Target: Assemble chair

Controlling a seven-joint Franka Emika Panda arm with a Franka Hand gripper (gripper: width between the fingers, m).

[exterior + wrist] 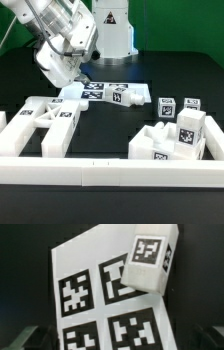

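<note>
My gripper [66, 86] hangs open and low over the end of the marker board [100, 93] nearest the exterior view's left. In the wrist view the gripper [118, 341] holds nothing, and the marker board [85, 291] lies under it. The dark fingertips [28, 336] show dimly at the frame's corners. A white tagged chair peg [150, 258] lies on the board's far end, apart from the jaws; it is the same peg [135, 96] in the exterior view. The X-braced frame [45, 120] lies at the exterior view's left. The notched block [185, 135] stands at the right.
Two small tagged cubes stand behind the notched block. A long white border rail [100, 172] runs along the front, with a shorter one [8, 130] at the exterior view's left. The arm's white base [112, 30] stands at the back.
</note>
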